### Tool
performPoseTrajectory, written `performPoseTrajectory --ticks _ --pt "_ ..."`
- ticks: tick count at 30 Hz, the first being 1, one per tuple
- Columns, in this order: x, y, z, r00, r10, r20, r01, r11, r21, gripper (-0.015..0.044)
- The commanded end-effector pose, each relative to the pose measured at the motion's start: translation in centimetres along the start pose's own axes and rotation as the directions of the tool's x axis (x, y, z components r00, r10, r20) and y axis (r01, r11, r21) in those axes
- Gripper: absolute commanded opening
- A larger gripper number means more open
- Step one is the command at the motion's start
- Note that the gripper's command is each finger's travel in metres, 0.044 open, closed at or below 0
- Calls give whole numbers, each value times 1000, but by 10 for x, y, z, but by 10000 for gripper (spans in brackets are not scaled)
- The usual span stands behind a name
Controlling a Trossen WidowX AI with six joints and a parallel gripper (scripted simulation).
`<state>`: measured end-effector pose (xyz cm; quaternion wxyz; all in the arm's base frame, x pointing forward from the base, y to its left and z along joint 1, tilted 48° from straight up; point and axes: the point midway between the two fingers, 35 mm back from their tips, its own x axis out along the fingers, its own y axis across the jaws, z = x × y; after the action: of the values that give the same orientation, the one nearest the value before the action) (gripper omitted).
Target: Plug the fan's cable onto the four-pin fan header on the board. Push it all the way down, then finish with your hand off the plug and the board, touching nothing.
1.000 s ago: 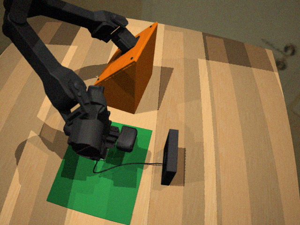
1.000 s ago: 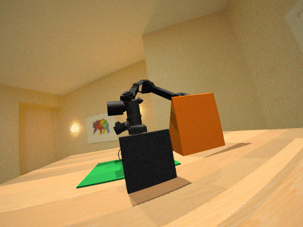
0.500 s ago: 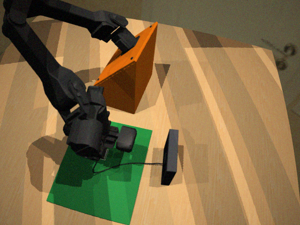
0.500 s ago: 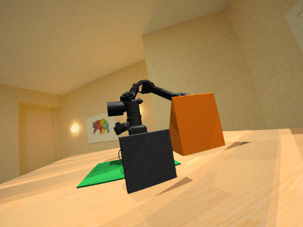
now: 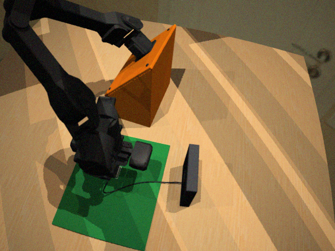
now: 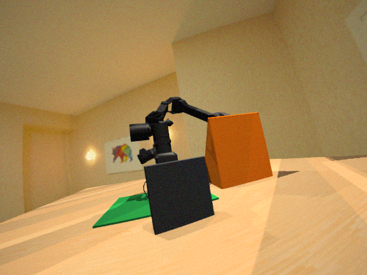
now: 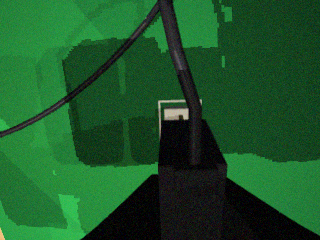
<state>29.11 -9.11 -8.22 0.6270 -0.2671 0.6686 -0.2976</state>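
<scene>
My gripper [image 7: 186,183] is shut on the black plug [image 7: 192,175], whose cable [image 7: 179,60] [image 5: 140,183] leaves its top and loops over the green board [image 5: 108,224] [image 7: 280,200] [image 6: 118,214] to the dark square fan [image 5: 192,170] [image 6: 179,195]. The white header [image 7: 175,114] [image 5: 118,172] shows just beyond the plug in the wrist view, partly covered by it. The plug overlaps the header's near part there; whether it touches or is in it, I cannot tell. In the top view the arm hides the plug; in the exterior view the fan hides the fingertips.
An orange wedge-shaped block [image 5: 160,81] [image 6: 238,150] stands behind the board, with the arm's base end at its sloping face. The fan stands upright on the wooden table [image 5: 243,202] [image 6: 237,236], beside the board. The cable spans between the fan and the plug.
</scene>
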Motion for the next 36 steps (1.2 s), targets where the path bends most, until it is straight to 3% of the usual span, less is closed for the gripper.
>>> performPoseTrajectory --ticks 1,36 --pt "1 0 0 1000 -3 1 3 1000 -3 0" --pt "12 0 -1 1000 -3 1 3 1000 -5 0"
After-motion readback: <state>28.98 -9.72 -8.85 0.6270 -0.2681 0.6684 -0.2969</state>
